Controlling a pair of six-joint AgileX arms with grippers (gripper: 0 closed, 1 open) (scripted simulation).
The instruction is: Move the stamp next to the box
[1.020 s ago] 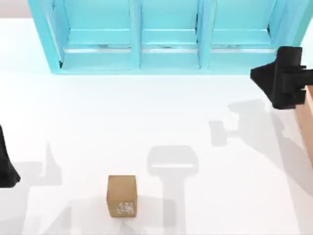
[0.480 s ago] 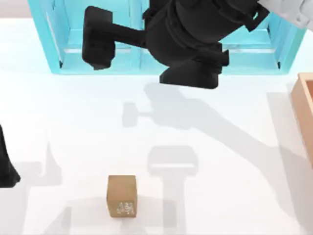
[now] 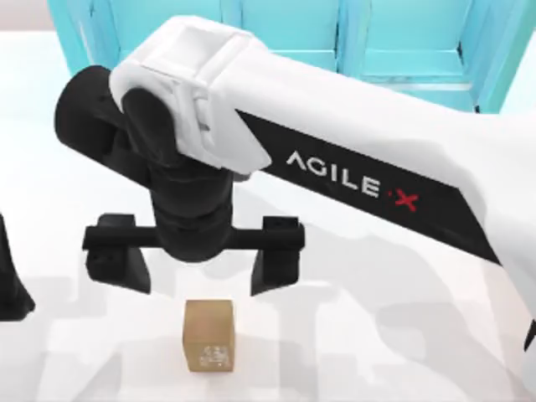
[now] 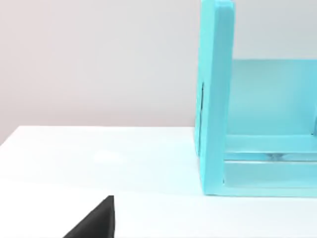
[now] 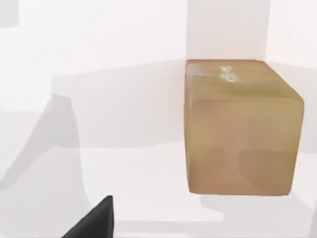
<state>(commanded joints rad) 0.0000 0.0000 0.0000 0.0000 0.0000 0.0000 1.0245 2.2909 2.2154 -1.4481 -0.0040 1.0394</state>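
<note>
The stamp [image 3: 208, 335] is a small tan wooden block with a whitish pattern on its near face, resting on the white table near the front edge. My right arm reaches in from the right, and its gripper [image 3: 194, 270] hangs open just behind the stamp, with wide-spread fingers [image 3: 273, 266] holding nothing. In the right wrist view the stamp [image 5: 242, 129] is close, with one dark fingertip [image 5: 94, 220] beside it. The box is hidden under my right arm. My left gripper [image 3: 10, 285] is parked at the table's left edge.
A big turquoise shelf unit [image 3: 402, 42] stands along the back of the table, and its end wall [image 4: 217, 99] appears in the left wrist view. My right arm's white link [image 3: 360, 159] spans the table's middle and right.
My right arm has swung from the back right across the table, over the left of the shelf, and come down behind the stamp. It now covers the box. The stamp has not moved.
</note>
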